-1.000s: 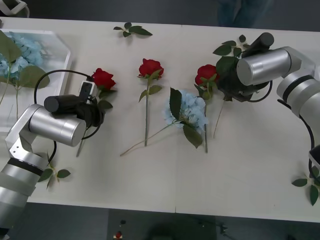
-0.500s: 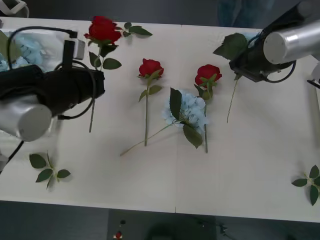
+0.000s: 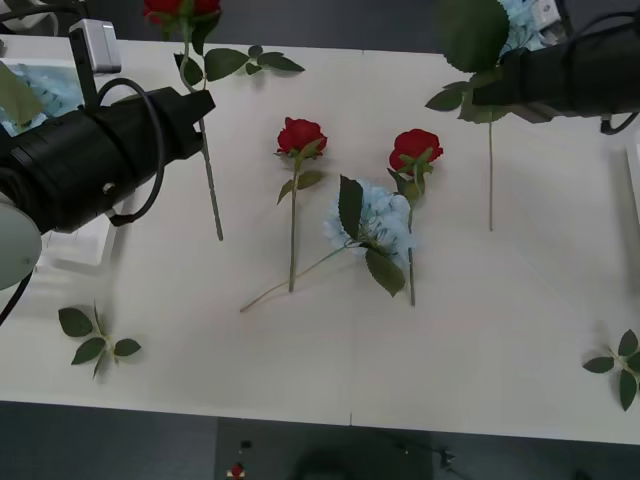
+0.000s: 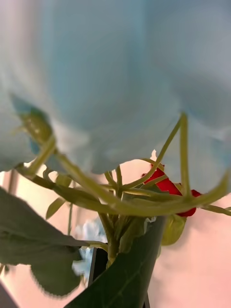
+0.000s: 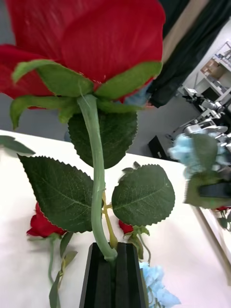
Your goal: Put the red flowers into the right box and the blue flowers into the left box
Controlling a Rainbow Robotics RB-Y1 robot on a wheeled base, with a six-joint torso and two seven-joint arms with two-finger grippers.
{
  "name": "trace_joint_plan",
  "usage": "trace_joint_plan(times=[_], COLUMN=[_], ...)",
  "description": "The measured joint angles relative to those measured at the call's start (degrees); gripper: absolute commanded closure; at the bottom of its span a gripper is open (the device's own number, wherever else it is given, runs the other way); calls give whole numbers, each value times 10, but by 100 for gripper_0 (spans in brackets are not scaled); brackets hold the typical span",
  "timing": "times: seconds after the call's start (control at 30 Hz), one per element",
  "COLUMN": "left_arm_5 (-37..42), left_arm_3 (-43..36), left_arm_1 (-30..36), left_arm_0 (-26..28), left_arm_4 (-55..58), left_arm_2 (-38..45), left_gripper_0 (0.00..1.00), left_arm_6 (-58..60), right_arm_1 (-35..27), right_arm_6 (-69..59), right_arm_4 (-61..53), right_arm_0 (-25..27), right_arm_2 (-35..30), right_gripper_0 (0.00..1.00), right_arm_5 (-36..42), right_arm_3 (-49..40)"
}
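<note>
Roses: three in sight, one (image 3: 183,10) pinched by its stem in the left gripper (image 5: 114,262), lifted over the table's (image 3: 500,330) far left corner, so it must cross to the right. Two roses (image 3: 301,135) (image 3: 416,147) lie mid-table, stems pointing to the near edge. Right gripper (image 3: 500,85) pinches a blue flower (image 3: 520,15) above the far right; another blue flower (image 3: 380,220) lies mid-table; the left box (image 3: 80,250) is opposite.

A white table (image 3: 480,340) is seen; at frame centre two red roses (image 3: 301,135) and a blue hydrangea (image 3: 382,222) are laid.
</note>
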Motion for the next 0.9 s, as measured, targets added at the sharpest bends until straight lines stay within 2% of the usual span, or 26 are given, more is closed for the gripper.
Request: trace_joint_plan(times=[0.17, 0.37, 0.67, 0.9], left_arm_5=[0, 0, 0, 0], left_arm_3=[14, 17, 102, 123], left_arm_1=[13, 7, -75, -77], left_arm_0=[0, -16, -111, -140], left_arm_4=[85, 225, 343, 354], left_arm_2=[0, -8, -34, -59], left_gripper_0=[100, 100, 100, 100], left_arm_6=[-15, -54, -215, -365], right_arm_1=[-36, -39, -38, -18], right_arm_6=[182, 344, 471, 518], right_arm_4=[-151, -265, -364, -398], right_arm_0=[31, 72, 82, 82], right_arm_2=[-47, -113, -96, -96], right_gripper_0=[100, 100, 100, 100], right_arm_5=[90, 168, 217, 219], right_arm_3=[0, 0, 0, 0])
